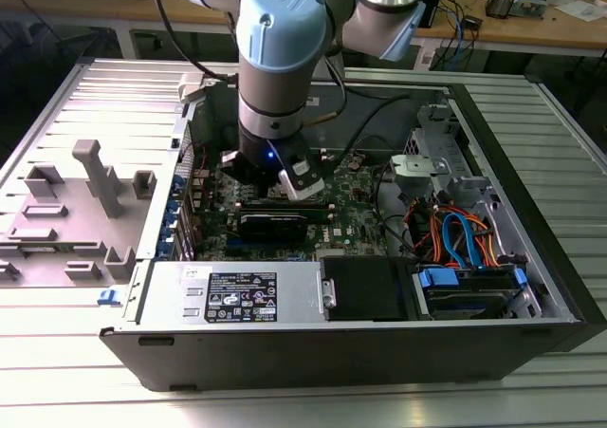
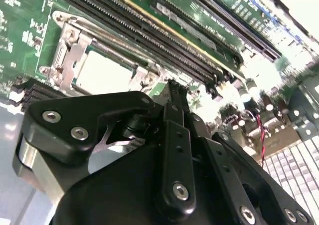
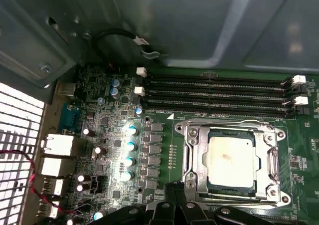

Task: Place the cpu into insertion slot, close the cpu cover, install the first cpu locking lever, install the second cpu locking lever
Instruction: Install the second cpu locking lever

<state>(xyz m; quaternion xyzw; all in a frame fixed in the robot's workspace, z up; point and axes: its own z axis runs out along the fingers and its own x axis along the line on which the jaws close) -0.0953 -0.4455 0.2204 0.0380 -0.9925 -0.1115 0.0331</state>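
Cpu [image 3: 230, 157] seated in insertion slot [image 3: 195, 161] on green motherboard [image 3: 162, 130], cpu cover [image 3: 271, 157] down around it. Gripper [image 3: 175, 187] hovers just beside socket edge; jaws clenched together, holding nothing.

The arm [image 1: 275, 67] hides the insertion slot [image 3: 230, 160] in the exterior view.

A robotics lab: an opened computer case [image 1: 379, 343] lies on a ribbed metal table [image 1: 76, 352], wooden workbenches [image 1: 531, 29] strewn with cables and parts behind.
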